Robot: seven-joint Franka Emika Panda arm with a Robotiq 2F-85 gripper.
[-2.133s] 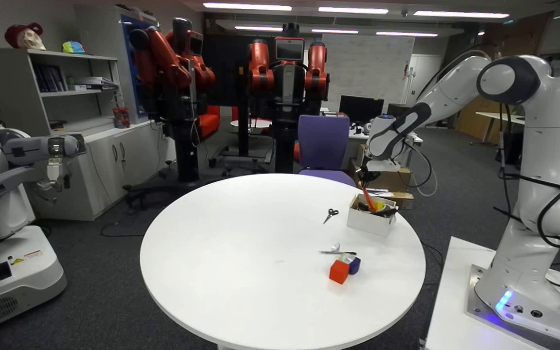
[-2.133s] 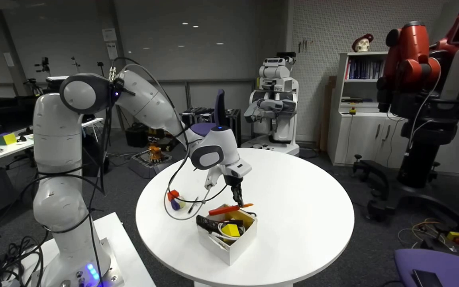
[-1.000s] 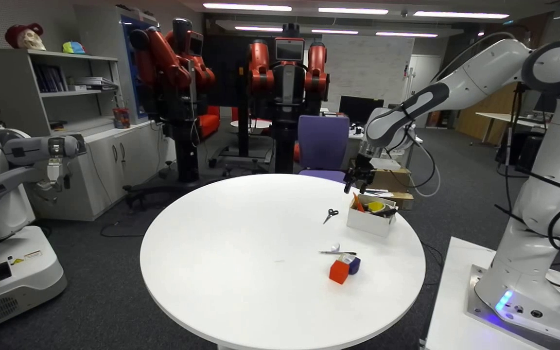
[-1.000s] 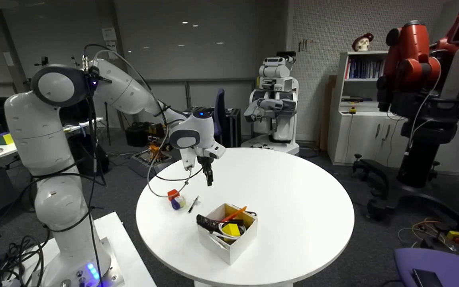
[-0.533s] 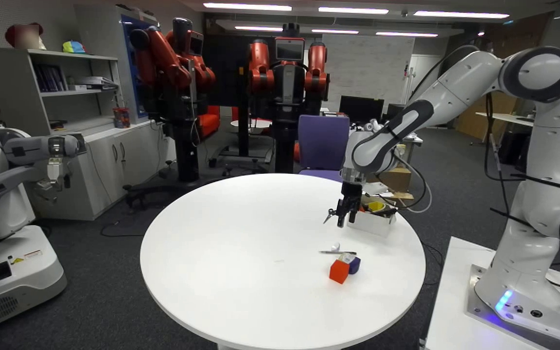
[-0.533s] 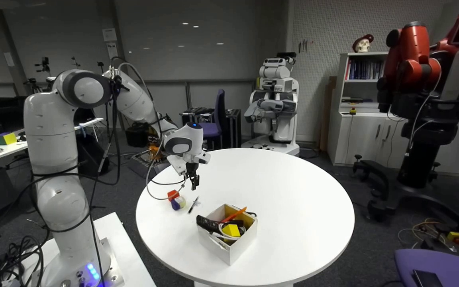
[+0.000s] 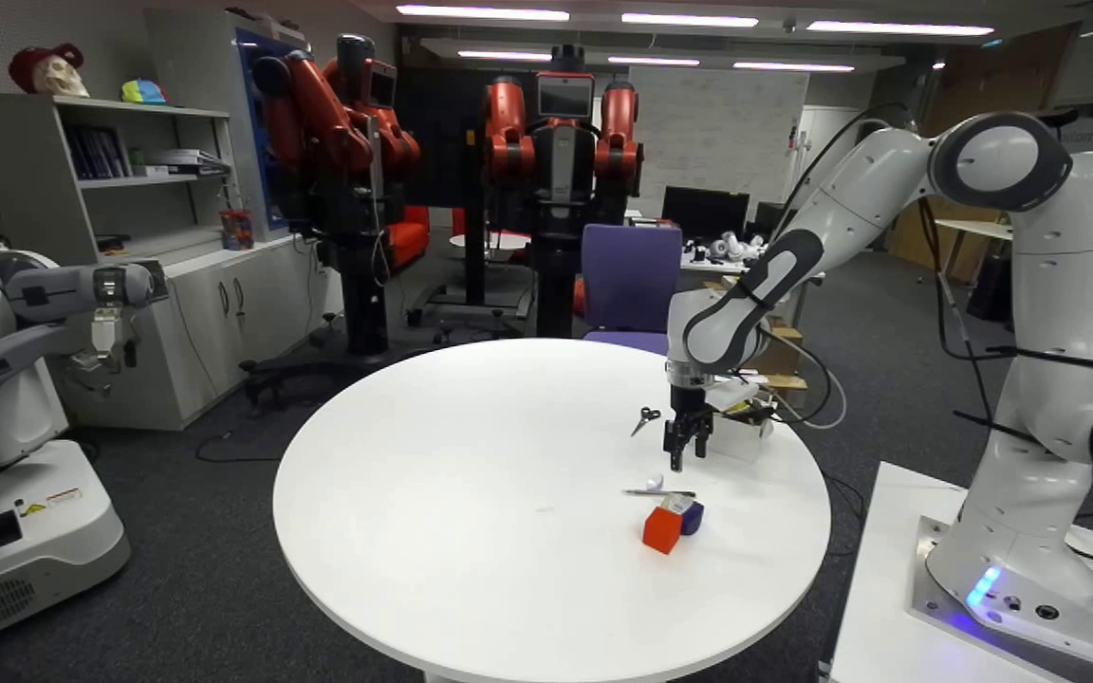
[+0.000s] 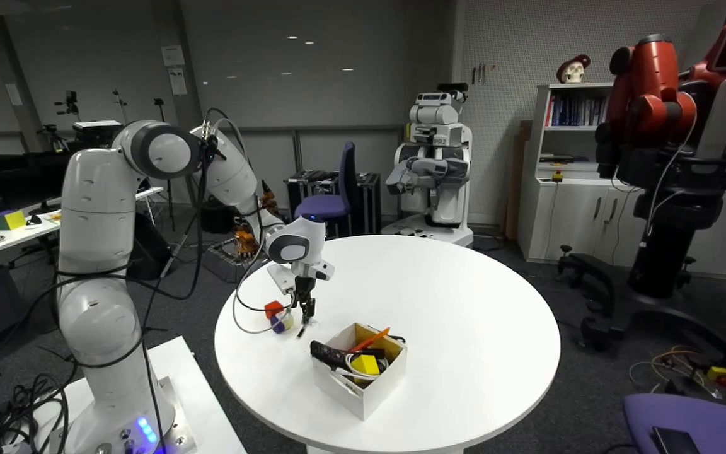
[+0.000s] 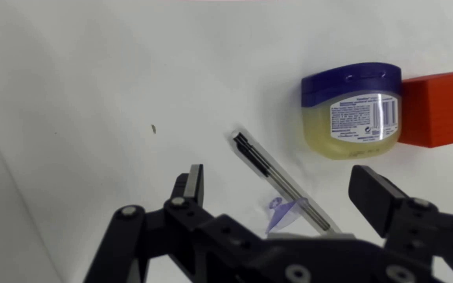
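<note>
In the wrist view my gripper stands open above the white table, with nothing held. Below and between its fingers lies a slim black-and-silver pen, slanted across the gap. A small clear-and-purple piece rests against the pen's lower part. Just beyond the right finger sits a jar with a blue lid and yellowish contents, touching a red block. Both exterior views have the gripper pointing down, low over the pen, beside the white box.
The box contains a red-orange stick, a black remote, a yellow block and cables. Dark scissors lie near the box. A purple chair stands behind the round table.
The red-orange stick, earlier at the gripper above the box, now lies inside it. The gripper opened, moved away from the box and came down over the pen.
</note>
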